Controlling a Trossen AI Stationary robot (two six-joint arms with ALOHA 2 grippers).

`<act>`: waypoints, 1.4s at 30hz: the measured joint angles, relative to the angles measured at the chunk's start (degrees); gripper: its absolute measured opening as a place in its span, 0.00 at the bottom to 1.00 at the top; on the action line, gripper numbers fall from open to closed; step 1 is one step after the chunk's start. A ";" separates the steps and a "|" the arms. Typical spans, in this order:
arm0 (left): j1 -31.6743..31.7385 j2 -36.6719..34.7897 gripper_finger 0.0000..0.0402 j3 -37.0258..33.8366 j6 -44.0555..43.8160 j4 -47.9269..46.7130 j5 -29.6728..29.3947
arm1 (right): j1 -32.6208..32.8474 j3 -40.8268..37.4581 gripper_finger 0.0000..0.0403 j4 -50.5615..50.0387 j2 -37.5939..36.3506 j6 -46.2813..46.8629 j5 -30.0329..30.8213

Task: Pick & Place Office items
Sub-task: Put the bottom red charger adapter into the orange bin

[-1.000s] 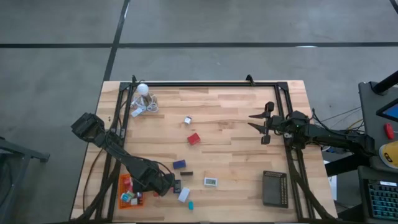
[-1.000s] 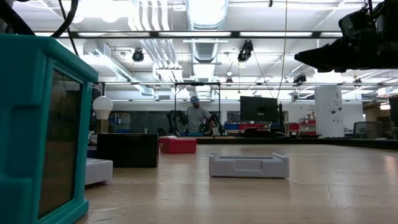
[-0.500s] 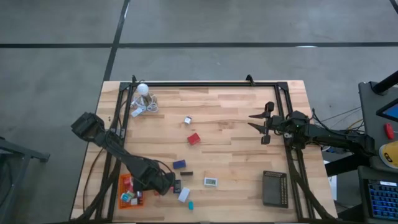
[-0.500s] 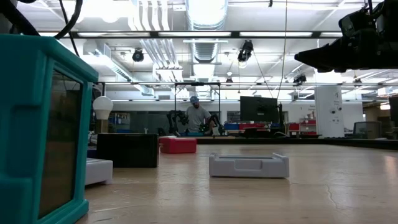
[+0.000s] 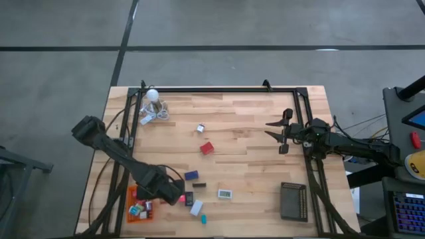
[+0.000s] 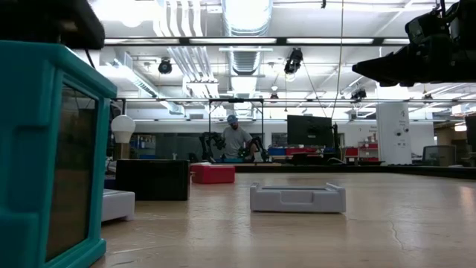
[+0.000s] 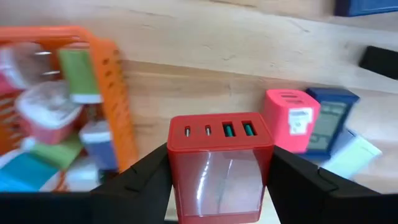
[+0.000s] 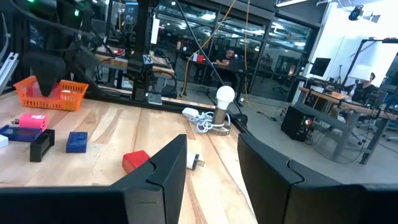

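Left claw (image 7: 219,180): clamped on a red multi-port charger (image 7: 219,171), just beside the orange tray (image 7: 112,106).
Right claw (image 5: 277,133): fingers apart, holding nothing, above the worktop (image 5: 246,166).

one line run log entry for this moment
left claw: shut on red charger block, beside orange tray | right claw: open, empty, waiting at table's right side | items on table: pink charger, navy block

The left gripper (image 7: 217,180) hangs low at the table's front-left, fingers clamped on something red. The right gripper (image 5: 277,132) waits at the right side, fingers apart.
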 joint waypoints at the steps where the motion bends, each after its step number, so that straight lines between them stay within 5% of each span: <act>1: -0.19 -0.10 0.56 1.29 0.50 -2.10 0.06 | 0.01 -0.01 0.35 0.00 -0.02 0.00 0.02; 7: -2.67 -0.38 0.56 7.12 2.22 -11.95 0.30 | 0.00 -0.01 0.35 0.01 -0.02 0.00 0.01; 22: -12.93 -1.71 0.57 7.30 -11.14 -13.88 -1.42 | 0.00 -0.02 0.35 0.00 -0.02 0.00 0.02; 42: -16.02 -1.71 0.57 -1.74 -13.43 -9.13 -2.83 | 0.02 -0.02 0.35 0.00 -0.02 0.00 0.00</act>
